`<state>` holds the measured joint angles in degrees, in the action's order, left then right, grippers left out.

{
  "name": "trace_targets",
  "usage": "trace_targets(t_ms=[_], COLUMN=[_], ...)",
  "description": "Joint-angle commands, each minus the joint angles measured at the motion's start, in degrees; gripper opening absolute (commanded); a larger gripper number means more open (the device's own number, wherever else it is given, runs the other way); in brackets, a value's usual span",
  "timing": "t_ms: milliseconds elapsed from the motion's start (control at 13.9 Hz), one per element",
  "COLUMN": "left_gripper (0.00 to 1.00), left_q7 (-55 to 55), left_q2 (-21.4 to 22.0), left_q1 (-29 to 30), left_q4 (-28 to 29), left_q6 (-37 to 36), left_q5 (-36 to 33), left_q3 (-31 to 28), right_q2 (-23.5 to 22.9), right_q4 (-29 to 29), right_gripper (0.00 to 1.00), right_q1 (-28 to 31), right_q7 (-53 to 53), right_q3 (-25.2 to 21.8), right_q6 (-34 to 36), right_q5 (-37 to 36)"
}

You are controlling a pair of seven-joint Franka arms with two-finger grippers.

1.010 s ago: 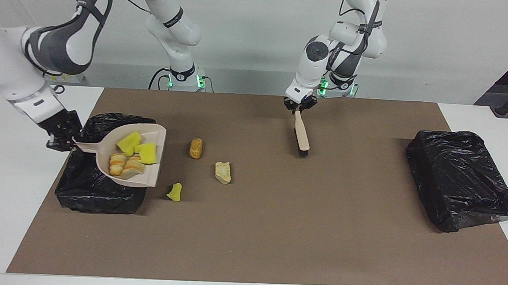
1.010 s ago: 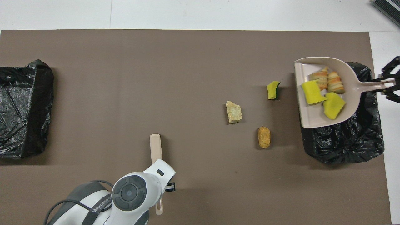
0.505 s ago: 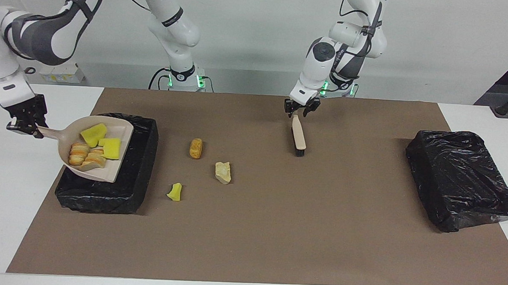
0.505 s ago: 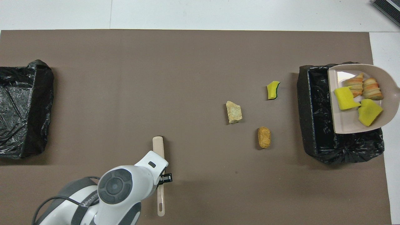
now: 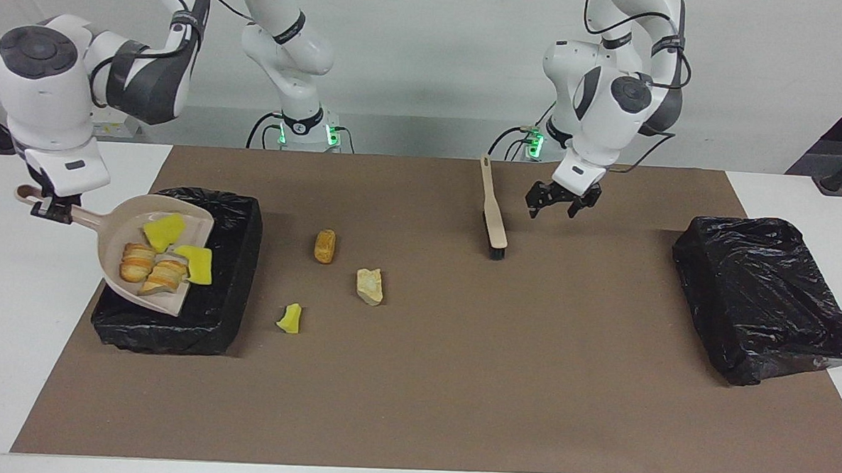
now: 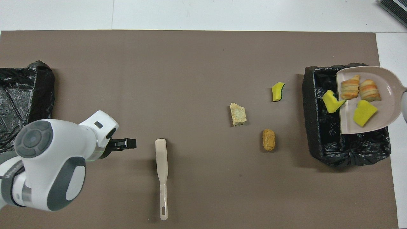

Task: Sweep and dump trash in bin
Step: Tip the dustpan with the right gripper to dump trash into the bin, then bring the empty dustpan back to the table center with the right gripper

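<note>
Right pincer (image 5: 51,208) is clamped on the thin handle of the beige plastic dustpan (image 5: 119,241), holding it tilted over the nearest black bin (image 5: 230,292); left pincer (image 5: 562,200) hangs with its fingers spread and nothing between them, over bare mat just beside the brush (image 5: 494,213). No readable writing shows on anything in either view. Under the left pincer the white worktop (image 5: 25,361) carries a broad, flat, matte brown mat (image 5: 457,394). Well away from the left pincer, at that arm's end of the worktop, lies a second bin (image 5: 763,298), a boxy form wrapped in crinkled glossy black film like the one below the dustpan. The brush is long and flat, pale and smooth, with a dark bristle head. In the dustpan, close to the right pincer, sits part of the trash (image 5: 166,257): two layered tan-orange lumps and two bright yellow spongy bits, one at the pan's lip. Between the two pincers, on the mat, rest a pale rough chunk (image 5: 370,285), an oval brown lump (image 5: 324,246) and a small yellow wedge (image 5: 290,319).
</note>
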<state>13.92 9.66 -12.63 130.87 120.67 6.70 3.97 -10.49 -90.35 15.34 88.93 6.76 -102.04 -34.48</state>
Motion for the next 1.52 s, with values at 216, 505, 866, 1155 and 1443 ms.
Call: trace_targets(t_ms=[216, 505, 866, 1155, 1443], left_gripper=[1.00, 1.00, 1.00, 1.00, 1.00], left_q7=[-13.0, -17.2, -17.1, -16.9, -14.8], left_q2=[-6.3, -10.0, -9.8, -9.6, -9.3], left_q1=[9.6, 11.1, 11.7, 11.7, 13.2], left_q4=[-19.7, -30.9, -35.1, -34.4, -33.6], left_q6=[-15.8, -24.9, -26.8, -26.4, -24.9], left_q5=[-2.3, -7.8, -7.4, -7.4, -4.8], left_q3=[0.7, 0.8, 0.7, 0.7, 0.6], right_q2=[5.1, 7.0, 5.7, 3.1, -6.4], right_q4=[-5.6, -2.9, -0.8, 0.7, 10.3], right_gripper=[0.00, 0.00, 0.00, 0.00, 0.00], right_q1=[-4.5, -5.5, -7.1, -19.3, -27.3], right_q7=[-9.2, -9.0, -18.4, -39.8, -67.1], right_q3=[0.3, 0.9, 1.4, 1.5, 1.5], right_q6=[4.6, 7.4, 5.8, 5.8, 5.5], right_q5=[-12.9, -11.7, 8.0, 15.6, 17.4])
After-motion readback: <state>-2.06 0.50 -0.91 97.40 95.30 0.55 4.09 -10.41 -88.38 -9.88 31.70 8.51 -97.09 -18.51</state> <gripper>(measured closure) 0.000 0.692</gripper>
